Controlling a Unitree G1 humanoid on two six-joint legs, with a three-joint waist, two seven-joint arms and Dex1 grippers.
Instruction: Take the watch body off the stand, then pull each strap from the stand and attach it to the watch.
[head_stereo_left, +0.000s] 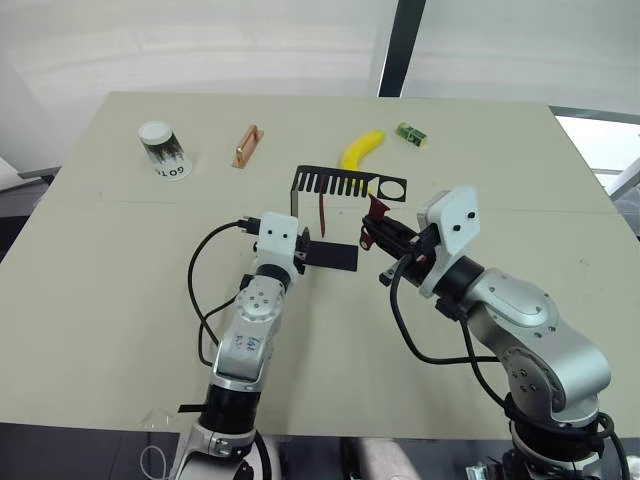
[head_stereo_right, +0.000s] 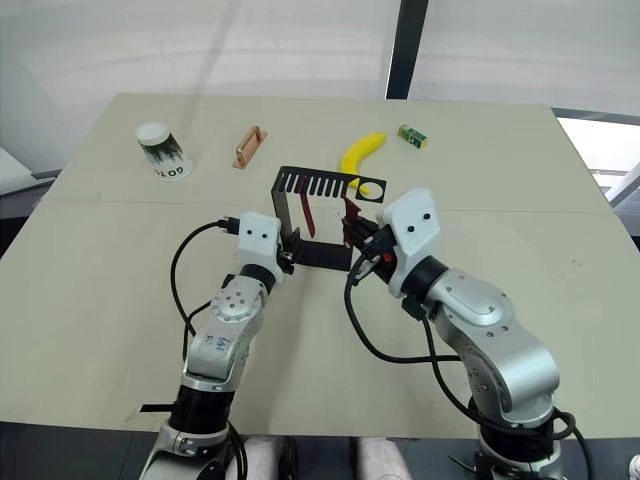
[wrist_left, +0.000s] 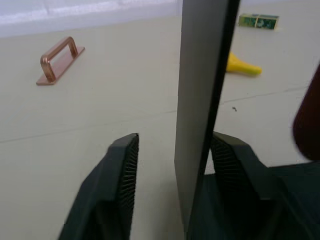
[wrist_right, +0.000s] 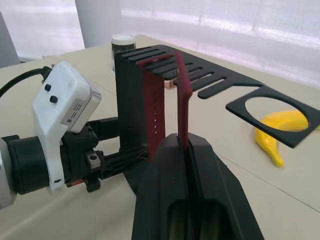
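Right gripper (wrist_right: 186, 150): jaws closed on a dark red strap (wrist_right: 182, 95) pulled free of the stand's slotted shelf, frame centre.
Left gripper (wrist_left: 172, 165): jaws parted around the stand (head_stereo_left: 330, 215) wall.
Second strap (wrist_right: 155, 112): hangs alongside.
Surface (head_stereo_left: 120, 250): beige; banana (head_stereo_left: 360, 148) upper centre.

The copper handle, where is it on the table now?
The copper handle lies flat near the table's far edge, on the robot's left, between the upside-down cup and the banana.
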